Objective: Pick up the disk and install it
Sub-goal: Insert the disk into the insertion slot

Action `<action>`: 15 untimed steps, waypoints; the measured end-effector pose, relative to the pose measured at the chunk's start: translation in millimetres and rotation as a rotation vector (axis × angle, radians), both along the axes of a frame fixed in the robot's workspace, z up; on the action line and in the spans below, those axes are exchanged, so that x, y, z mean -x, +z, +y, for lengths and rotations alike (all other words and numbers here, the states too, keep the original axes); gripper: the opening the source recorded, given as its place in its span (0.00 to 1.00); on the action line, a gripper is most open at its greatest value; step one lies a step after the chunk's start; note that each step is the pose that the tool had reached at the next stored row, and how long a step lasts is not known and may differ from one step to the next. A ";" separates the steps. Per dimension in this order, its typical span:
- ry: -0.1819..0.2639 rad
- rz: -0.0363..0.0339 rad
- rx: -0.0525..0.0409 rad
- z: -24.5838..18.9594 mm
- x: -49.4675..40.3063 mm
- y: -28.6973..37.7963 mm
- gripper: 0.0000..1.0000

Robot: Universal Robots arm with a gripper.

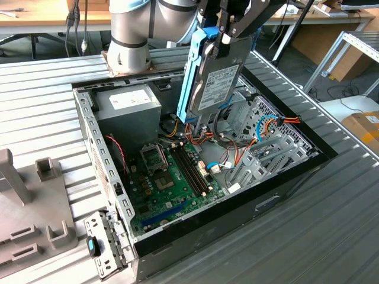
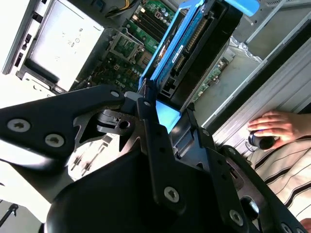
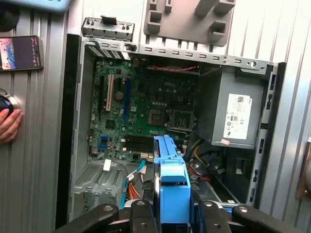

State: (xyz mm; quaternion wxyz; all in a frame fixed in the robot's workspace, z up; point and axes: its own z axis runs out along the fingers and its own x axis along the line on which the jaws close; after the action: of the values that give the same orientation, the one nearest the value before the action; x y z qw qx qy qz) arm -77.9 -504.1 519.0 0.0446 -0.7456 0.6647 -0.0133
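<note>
Disk [image 1: 218,76] is in the air above the open computer case [image 1: 284,177], standing on its edge and a little tilted. It is a flat rectangle of grey metal with a white label, and a bright blue plastic rail [image 1: 190,77] runs along its side. The gripper [image 1: 228,36] comes from above. Its black jointed fingers [image 3: 141,216] are closed on the two sides of the disk, as both wrist views show.

The lower end of the disk is near the perforated metal drive cage [image 1: 266,148] and the orange and blue cables [image 1: 269,123]. Whether it touches them I cannot tell.

Deeper in the case lie the green motherboard [image 1: 166,183] and the smooth grey power supply box [image 1: 127,109]. The case rests on a ribbed metal table [image 1: 331,236]. A person's hand [image 2: 274,124] lies on the table beside the case.
</note>
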 end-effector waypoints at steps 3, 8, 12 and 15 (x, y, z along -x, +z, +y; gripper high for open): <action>-0.001 0.0000 0.0001 -4.8 -0.2 0.0 0.37; -0.002 0.0000 0.0001 -8.7 -0.3 0.0 0.37; -0.002 0.0000 0.0001 -8.9 -0.3 0.0 0.37; -0.002 0.0000 0.0001 -10.1 -0.6 0.0 0.37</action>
State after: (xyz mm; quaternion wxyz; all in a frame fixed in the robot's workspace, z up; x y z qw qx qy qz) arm -77.3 -514.2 519.0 0.0445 -0.7450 0.6654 -0.0134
